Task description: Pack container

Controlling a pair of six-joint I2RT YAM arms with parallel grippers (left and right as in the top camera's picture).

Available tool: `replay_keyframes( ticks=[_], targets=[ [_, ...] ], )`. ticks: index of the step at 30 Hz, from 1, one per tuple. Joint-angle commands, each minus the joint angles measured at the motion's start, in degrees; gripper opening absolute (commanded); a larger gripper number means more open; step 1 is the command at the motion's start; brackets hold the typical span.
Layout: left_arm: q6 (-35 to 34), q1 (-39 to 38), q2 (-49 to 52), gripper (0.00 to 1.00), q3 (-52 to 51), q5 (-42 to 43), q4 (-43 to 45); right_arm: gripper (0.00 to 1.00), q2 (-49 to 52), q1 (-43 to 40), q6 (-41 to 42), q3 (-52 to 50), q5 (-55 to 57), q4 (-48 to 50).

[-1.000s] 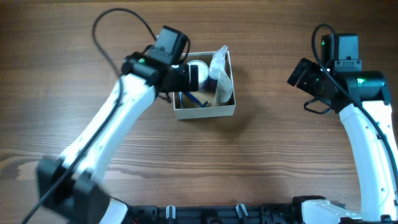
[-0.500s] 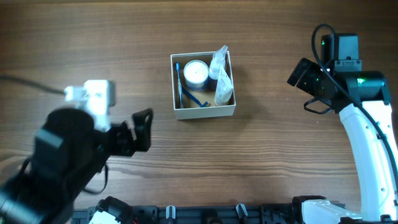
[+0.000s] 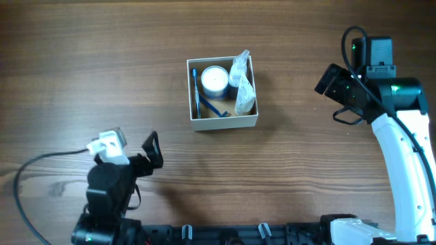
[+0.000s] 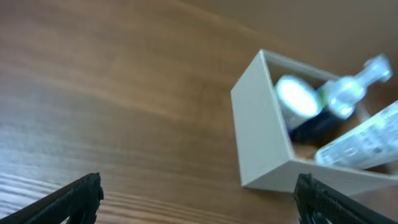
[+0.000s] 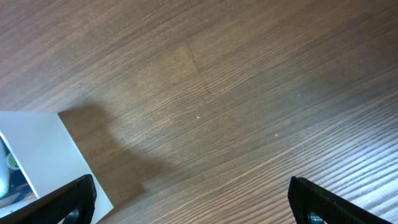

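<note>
Wood table: container mid-table, toiletries inside. I read left pincer wide, empty, container ahead-right of it. Right pincer wide, empty, container to its left, well apart.

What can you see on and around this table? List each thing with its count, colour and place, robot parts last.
table: 1, brown wood, under everything.
container: 1, cream-white walls, tan inside, centre of the table, open-topped.
jar: 1, round with a white lid, back of the container.
toothbrush: 1, blue, along the container's left wall.
thin curved item: 1, blue, near the container's front wall; type unclear.
plastic-wrapped items: count unclear, clear and whitish, right side of the container.
left gripper: 1, black, open, lower left, apart from the container.
right gripper: 1, black, open, right of the container, holding nothing.
</note>
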Motion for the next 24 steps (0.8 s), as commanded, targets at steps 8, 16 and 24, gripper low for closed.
replay_keyframes(
  ticks=[8,16,24],
  targets=[
    [0.3,1.0,-16.7,1.0,-10.6,1.7,0.4,1.0,0.3,-0.2,0.9,0.7,0.8,0.0],
    [0.3,4.3,-16.7,1.0,-10.6,1.7,0.4,1.0,0.3,-0.2,0.9,0.7,0.8,0.0],
    [0.3,4.3,-16.7,1.0,-10.6,1.7,0.4,1.0,-0.8,-0.2,0.9,0.6,0.8,0.1]
  ],
)
